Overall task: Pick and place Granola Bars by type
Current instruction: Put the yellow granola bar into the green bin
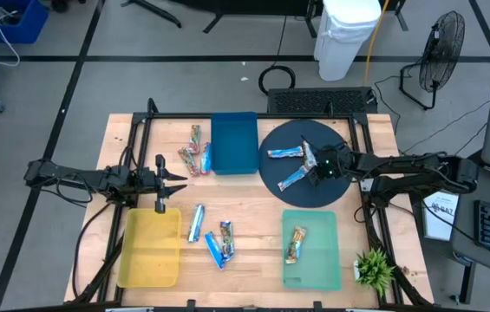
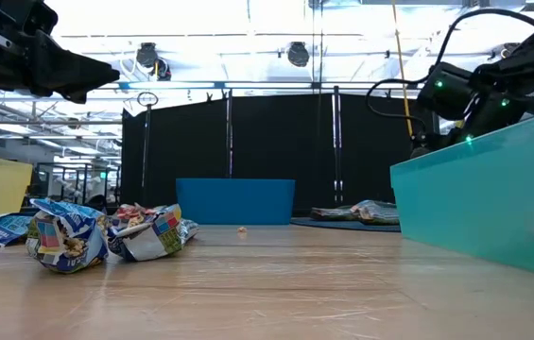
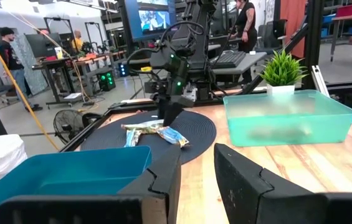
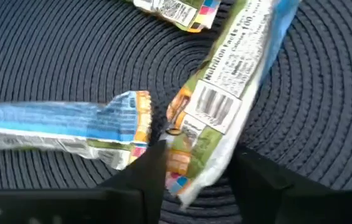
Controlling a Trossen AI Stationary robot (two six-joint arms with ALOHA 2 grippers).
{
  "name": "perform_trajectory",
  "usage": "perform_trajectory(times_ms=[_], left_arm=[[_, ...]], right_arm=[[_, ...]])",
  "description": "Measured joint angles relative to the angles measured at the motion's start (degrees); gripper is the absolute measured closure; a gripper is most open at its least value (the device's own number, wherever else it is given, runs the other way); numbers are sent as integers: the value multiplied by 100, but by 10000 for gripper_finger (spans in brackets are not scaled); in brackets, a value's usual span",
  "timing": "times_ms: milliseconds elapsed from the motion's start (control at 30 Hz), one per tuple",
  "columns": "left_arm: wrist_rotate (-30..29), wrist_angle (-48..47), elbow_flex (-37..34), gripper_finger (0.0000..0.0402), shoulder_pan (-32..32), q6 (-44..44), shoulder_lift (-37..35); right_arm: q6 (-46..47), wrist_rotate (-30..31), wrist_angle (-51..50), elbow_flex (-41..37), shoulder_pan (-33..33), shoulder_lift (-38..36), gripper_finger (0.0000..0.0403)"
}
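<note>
- Sorting partly done: one bar (image 1: 295,243) lying in green tray (image 1: 310,276), three on round mat (image 1: 305,165).
- Right pincer (image 4: 191,163) straddling a mat bar (image 4: 225,99), fingers apart.
- Left pincer (image 1: 175,177) waiting, fingers apart, empty.
- Remaining bars (image 1: 206,224) lying loose on worktop (image 1: 253,234).

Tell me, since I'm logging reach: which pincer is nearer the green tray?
Right. The right pincer is over the round dark mat, just beyond the green tray; the left pincer hangs across the table, above the yellow tray.
</note>
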Motion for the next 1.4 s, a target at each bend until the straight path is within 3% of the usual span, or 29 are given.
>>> perform_trajectory(times_ms=[200,400,667,1000,1233,1400], left_arm=[[0,-1,0,300,1,0,1],[0,0,0,300,1,1,1],[0,-1,0,300,1,0,1],[0,-1,0,300,1,0,1],[0,-1,0,300,1,0,0],[0,-1,0,300,1,0,0]], right_arm=[[-676,3,287,-2,26,-20,389],[-1272,3,839,-4,314,-172,398],[-1812,-53,1433,-4,1115,-936,400],[-2324,-1900,1959,0,2618,-1839,402],[-1455,-2097,1591,2,3791,-1885,402],[-411,-1862,1024,2,4428,-1821,402]])
